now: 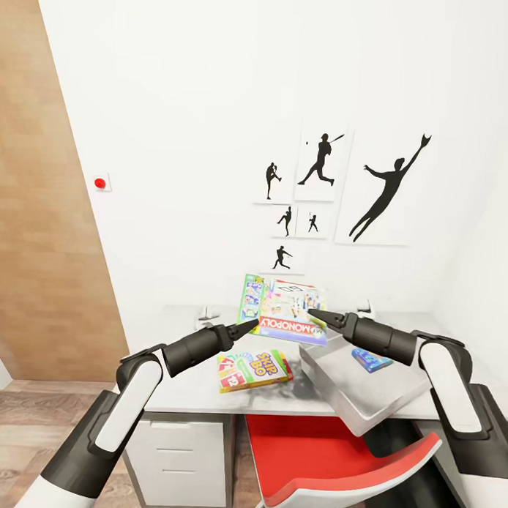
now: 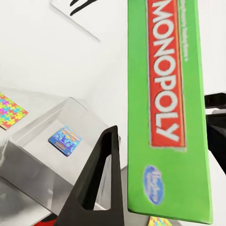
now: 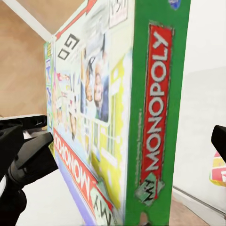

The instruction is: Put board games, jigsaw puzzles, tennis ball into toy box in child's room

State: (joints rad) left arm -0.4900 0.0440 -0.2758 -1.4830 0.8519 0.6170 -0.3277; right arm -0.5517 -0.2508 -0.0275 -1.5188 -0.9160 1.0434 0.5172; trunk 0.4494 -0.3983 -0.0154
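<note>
Left end effector (image 1: pixel 249 327): you have its tip against the left lower edge of the Monopoly (image 1: pixel 285 310); in the left wrist view one black finger (image 2: pixel 96 179) stands just beside the box's green side, and you cannot tell whether it is open or closed.
Right end effector (image 1: pixel 316 316): its tip meets the box's right edge; whether it is open or closed cannot be told.
Monopoly: pressed between your two tips, lifted above the tabletop (image 1: pixel 198 387) and tilted, its printed face toward the camera, red title strip along the lower edge.
Skip-Bo (image 1: pixel 253 370): flat on the tabletop, below the lifted box and left of the toy box (image 1: pixel 363 393).
Toy box: on the tabletop's right part, its near corner overhanging the front edge above the chair (image 1: pixel 334 465).
Blue game (image 1: pixel 372 359): lying inside the toy box, at its far side.
Puzzle (image 2: pixel 10 111): in the left wrist view, flat on the tabletop beyond the toy box.
Wall: white, with black baseball pictures (image 1: pixel 388 189) above the tabletop.
</note>
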